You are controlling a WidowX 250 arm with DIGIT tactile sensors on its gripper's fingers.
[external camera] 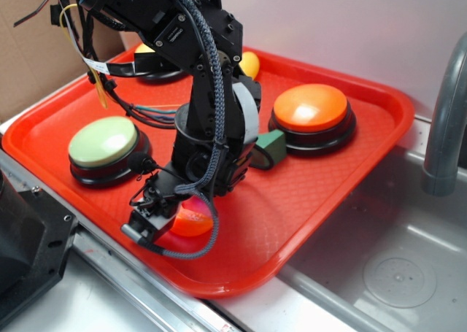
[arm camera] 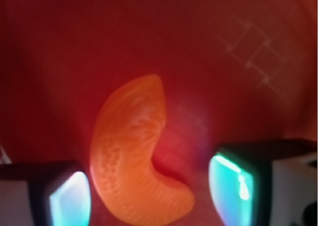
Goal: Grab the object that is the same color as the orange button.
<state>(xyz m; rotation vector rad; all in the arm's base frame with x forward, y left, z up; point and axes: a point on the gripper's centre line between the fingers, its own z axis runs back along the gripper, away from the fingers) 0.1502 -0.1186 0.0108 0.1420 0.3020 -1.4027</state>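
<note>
The small glossy orange crescent [external camera: 191, 221] lies on the red tray [external camera: 321, 186] near its front edge. In the wrist view the crescent [arm camera: 134, 156] fills the middle, lying between my two fingertips: the left pad [arm camera: 69, 198] is close beside it, the right pad [arm camera: 231, 188] stands apart from it. My gripper [external camera: 159, 219] is lowered over the crescent with its jaws open around it. The large orange button [external camera: 311, 107] on its black base sits at the tray's back right.
A pale green-domed button [external camera: 103, 141] stands at the tray's left. A yellow-domed button [external camera: 149, 51] and a yellow piece [external camera: 249, 63] lie at the back, partly hidden by the arm. A green block [external camera: 271, 148] sits by the orange button. A sink [external camera: 398, 273] and grey faucet [external camera: 445, 113] are at right.
</note>
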